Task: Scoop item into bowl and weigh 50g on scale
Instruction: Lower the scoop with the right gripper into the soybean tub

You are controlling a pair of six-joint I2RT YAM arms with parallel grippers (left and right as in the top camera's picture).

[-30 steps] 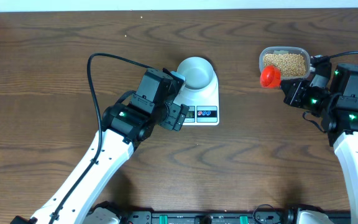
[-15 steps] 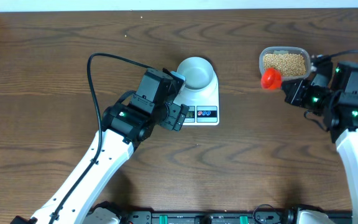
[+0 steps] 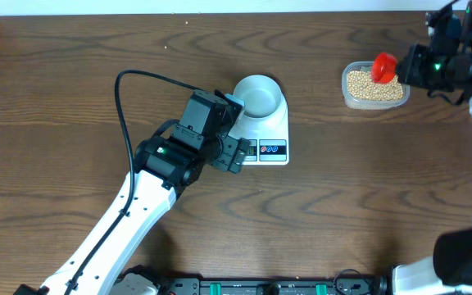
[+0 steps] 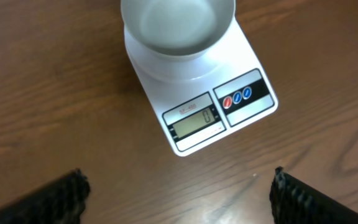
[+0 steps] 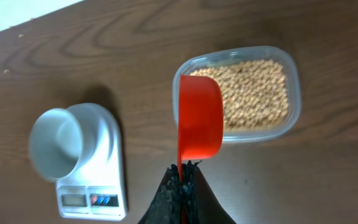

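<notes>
Overhead view of a brown wooden table point(image 3: 72, 65). Near its middle lies a flat white rectangular digital scale point(image 3: 270, 135), with a small grey display and round buttons along its front edge. A small round white bowl point(image 3: 258, 96) with a pale inside sits on the back part of the scale. The left wrist view shows only its smooth inner surface, and the display reads zero.

The left gripper point(image 4: 179, 199) hovers just beside the scale's front left corner. Its black fingers point(image 4: 55, 196) are spread wide with only bare table between them, gripping nothing.

Well to the right of the scale stands a clear rounded-rectangular plastic container point(image 3: 347, 82). It is filled with many small round tan beans point(image 3: 367, 86).

The right gripper point(image 5: 182, 180) is above this container, pinched tight on the thin handle of a red plastic scoop point(image 3: 383, 67). The scoop's cup overlaps the container's rim. Whether the cup holds any beans cannot be told.
</notes>
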